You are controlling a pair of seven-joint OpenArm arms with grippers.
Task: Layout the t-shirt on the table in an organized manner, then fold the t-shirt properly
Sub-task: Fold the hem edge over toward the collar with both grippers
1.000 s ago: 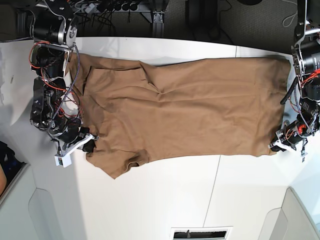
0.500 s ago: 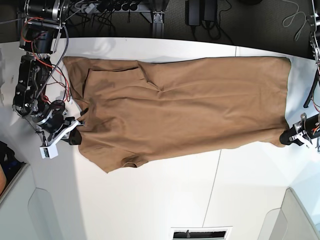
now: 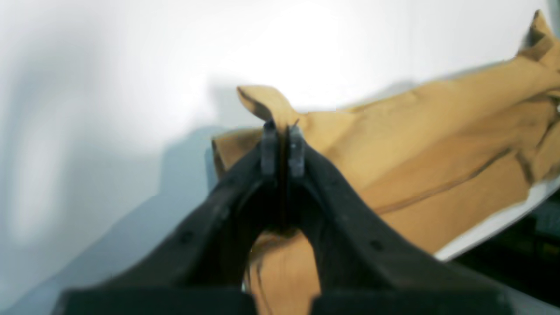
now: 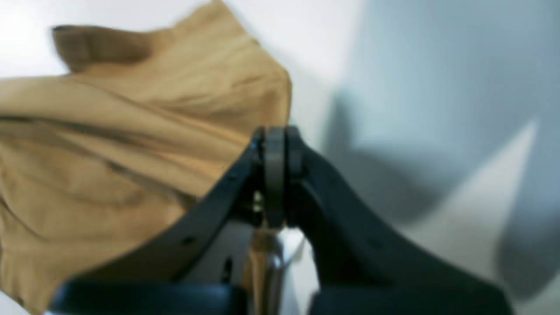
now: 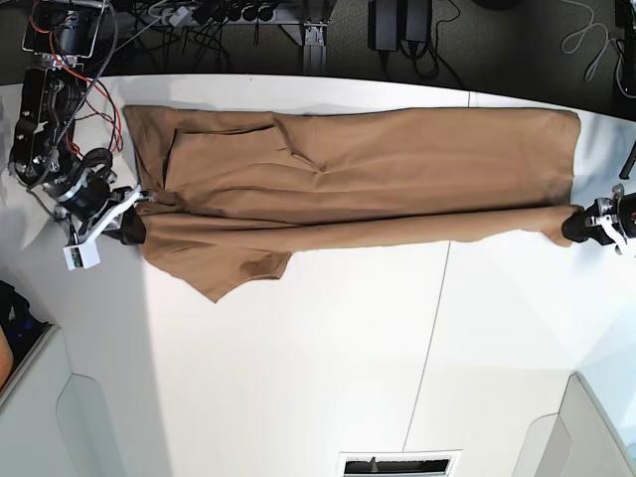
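Currently the t-shirt (image 5: 368, 179) lies stretched lengthwise across the far half of the table (image 5: 328, 378), drawn taut between the two arms. Its near long edge is pulled up and inward, forming a long straight fold line running from one gripper to the other. One sleeve (image 5: 234, 273) hangs out as a pointed flap toward the near side, resting flat on the tabletop.

Right gripper (image 5: 129, 229), at the left of the base view: jaws pressed together on the cloth at the sleeve end. The right wrist view confirms the fingers (image 4: 274, 175) closed tight with a strip of tan fabric pinched between them.

Left gripper (image 5: 576, 225), at the right edge of the base view: jaws closed on the hem corner. The left wrist view shows the fingertips (image 3: 269, 148) nearly touching, with a small peak of cloth standing up just beyond them.

Both wrist views are blurred. Creases remain near the collar area (image 5: 288, 149). Cables and dark equipment (image 5: 229, 15) sit beyond the far table edge
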